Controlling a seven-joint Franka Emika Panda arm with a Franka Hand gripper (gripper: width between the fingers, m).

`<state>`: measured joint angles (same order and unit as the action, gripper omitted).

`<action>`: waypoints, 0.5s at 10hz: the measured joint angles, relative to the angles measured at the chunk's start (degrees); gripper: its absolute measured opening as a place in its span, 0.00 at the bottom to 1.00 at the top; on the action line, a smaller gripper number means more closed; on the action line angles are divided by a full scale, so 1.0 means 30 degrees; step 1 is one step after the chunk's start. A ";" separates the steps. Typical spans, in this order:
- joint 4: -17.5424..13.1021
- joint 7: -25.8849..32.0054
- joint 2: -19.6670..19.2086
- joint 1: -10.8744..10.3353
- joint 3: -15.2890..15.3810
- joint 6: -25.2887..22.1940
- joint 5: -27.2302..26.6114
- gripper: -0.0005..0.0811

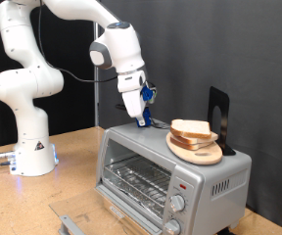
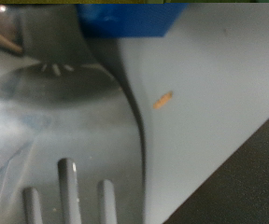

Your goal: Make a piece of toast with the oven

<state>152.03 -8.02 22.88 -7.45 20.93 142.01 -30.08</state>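
The pieces of toast [image 1: 191, 128] lie on a round wooden plate [image 1: 197, 153] that sits on top of the oven [image 1: 205, 176], at the exterior view's right. The oven's door [image 1: 78, 221] hangs open at the bottom and the wire rack [image 1: 141, 180] shows inside. My gripper [image 1: 141, 120] points down just above the oven's top, a little to the exterior view's left of the plate, with a metal utensil between its open fingers. The wrist view is blurred and shows the oven's grey top [image 2: 205, 112] with the slotted utensil close below; the toast is out of that view.
A black upright stand [image 1: 218, 116] rises behind the plate on the oven top. Two round knobs [image 1: 178, 204] are on the oven's front. The arm's base [image 1: 33, 155] stands on the wooden table [image 1: 72, 147] at the exterior view's left.
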 joint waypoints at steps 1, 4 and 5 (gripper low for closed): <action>0.0000 -0.0014 0.0000 0.0001 0.0000 0.0019 0.0000 0.68; 0.0000 -0.0176 -0.0014 0.0035 0.0000 0.0119 0.0001 0.46; 0.0000 -0.0213 -0.0019 0.0062 0.0000 0.0142 0.0002 0.46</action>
<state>152.03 -8.66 22.82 -7.27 20.93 142.43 -30.07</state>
